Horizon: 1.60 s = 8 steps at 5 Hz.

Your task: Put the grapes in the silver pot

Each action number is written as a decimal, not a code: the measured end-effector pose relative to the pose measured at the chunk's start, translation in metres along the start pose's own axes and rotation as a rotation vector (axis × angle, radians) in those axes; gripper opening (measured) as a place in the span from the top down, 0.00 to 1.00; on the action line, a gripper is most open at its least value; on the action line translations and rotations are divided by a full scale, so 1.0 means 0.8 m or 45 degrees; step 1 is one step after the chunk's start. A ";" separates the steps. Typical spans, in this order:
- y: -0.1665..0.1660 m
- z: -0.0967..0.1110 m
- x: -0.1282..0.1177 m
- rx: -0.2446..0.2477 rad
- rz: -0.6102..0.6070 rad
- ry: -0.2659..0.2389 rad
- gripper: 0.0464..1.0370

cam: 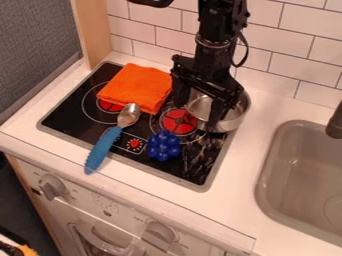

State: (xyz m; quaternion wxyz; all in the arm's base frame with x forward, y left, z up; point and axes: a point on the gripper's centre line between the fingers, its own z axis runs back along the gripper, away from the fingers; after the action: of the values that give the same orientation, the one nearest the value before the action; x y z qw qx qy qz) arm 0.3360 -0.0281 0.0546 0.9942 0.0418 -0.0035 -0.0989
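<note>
As far as could be judged, none of the task was done: picking up, carrying over and lowering in all remained. The white surface [244,165] carried everything, with the sink [287,175] at four o'clock from the black stove top [67,112]. The pincer [196,117] hung at the left side of the pot, its fingers spread wide, without the grapes. An orange cloth [137,86] lay folded at the stove's twelve o'clock, out of the likely route. The silver pot [235,119] sat at three o'clock, the pincer partly covering its mouth. The blue-handled spoon [103,147] lay at nine o'clock from the fruit, near enough to be nudged. Smallest, the dark-blue grapes [163,145] rested at the stove's five o'clock, outside the pot, which stood at their two o'clock.
</note>
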 end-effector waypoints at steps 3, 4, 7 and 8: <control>-0.002 -0.017 -0.037 -0.025 -0.024 0.070 0.04; 0.002 -0.025 -0.048 -0.011 -0.016 0.103 0.04; 0.006 -0.057 -0.053 0.054 0.009 0.187 0.04; 0.006 -0.059 -0.061 0.048 0.002 0.198 0.09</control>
State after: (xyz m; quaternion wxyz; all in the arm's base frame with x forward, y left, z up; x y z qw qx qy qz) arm 0.2898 -0.0095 0.0080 0.9906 0.0679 0.0716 -0.0944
